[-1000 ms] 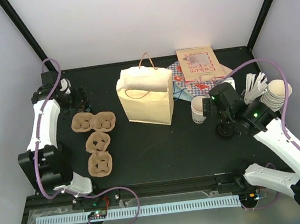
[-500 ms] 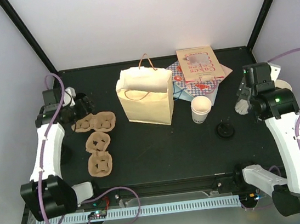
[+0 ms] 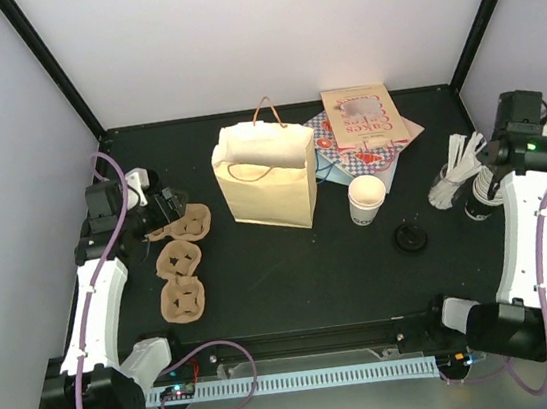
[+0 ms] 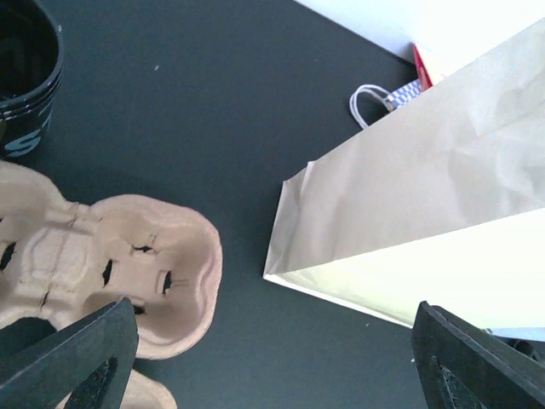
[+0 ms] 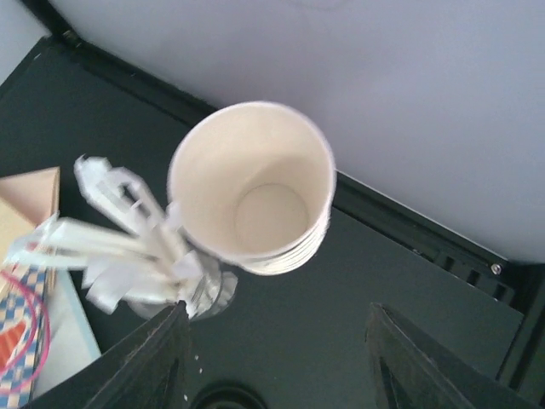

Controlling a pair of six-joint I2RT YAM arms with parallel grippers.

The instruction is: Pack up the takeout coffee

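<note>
Left pincer (image 4: 272, 341): jaws spread wide, nothing between them. It hangs over the carriers (image 4: 128, 273), with the bag (image 4: 409, 196) near on its right.
Right pincer (image 5: 277, 341): likewise released and empty, hovering beside the cup stack (image 5: 251, 183) and the straws (image 5: 119, 239) at the right edge of the table.

Progress, judged from the layout: you have nothing packed yet.
- Cup (image 3: 367, 198) stands upright on the table, outside the bag, with no lid on it. Its contents are too small to make out.
- Lid (image 3: 412, 238) lies flat on the table, near the cup but apart from it.
- Bag stands upright with its mouth open, ready to take the cup.

Left to do, as I read it: you seat the lid on the cup, lift the cup, and lower it upright into the bag.

Position of the cup:
- From your right pincer it is well apart to the left, past the straws. The lid sits on the same side, a little closer to the arm bases.
- From your left pincer it is far off to the right, beyond the bag.
- Neither wrist view shows the cup, so neither pincer is lined up on it. The right one is your closer choice.
</note>
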